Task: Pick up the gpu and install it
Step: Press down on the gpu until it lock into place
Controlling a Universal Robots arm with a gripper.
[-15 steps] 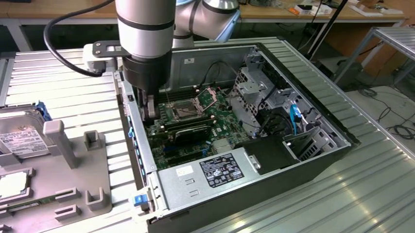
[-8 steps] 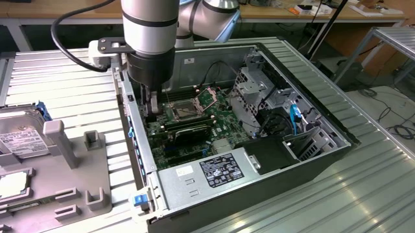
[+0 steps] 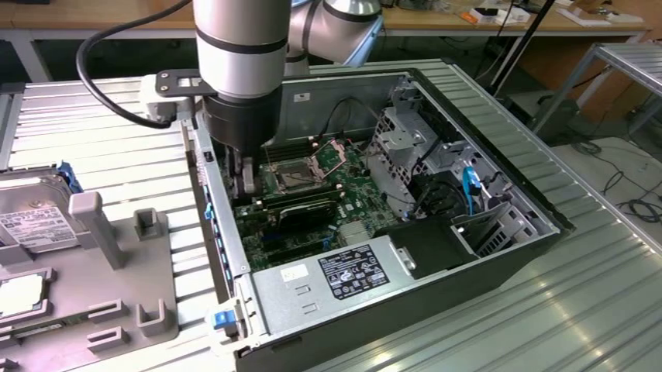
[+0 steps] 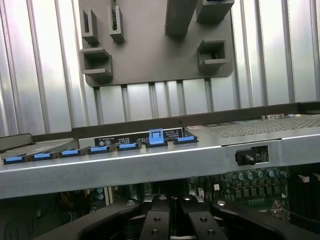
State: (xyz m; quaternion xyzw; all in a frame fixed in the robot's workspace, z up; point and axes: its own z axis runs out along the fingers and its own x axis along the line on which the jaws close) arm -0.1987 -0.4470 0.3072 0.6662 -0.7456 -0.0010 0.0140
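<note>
Gripper [image 3: 246,180] fingers are closed together and lowered inside the open computer case [image 3: 497,155], left of centre in the exterior view. The gpu [image 3: 302,211] is seated on the motherboard [image 3: 342,159], just right of the fingers.

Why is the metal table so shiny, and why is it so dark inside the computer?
Exterior view: light glares off the ribbed metal table, while the open computer case sits shadowed under the arm. Wrist view: the table ridges gleam, the case's bright rim catches light, and the gripper below is dark.
</note>
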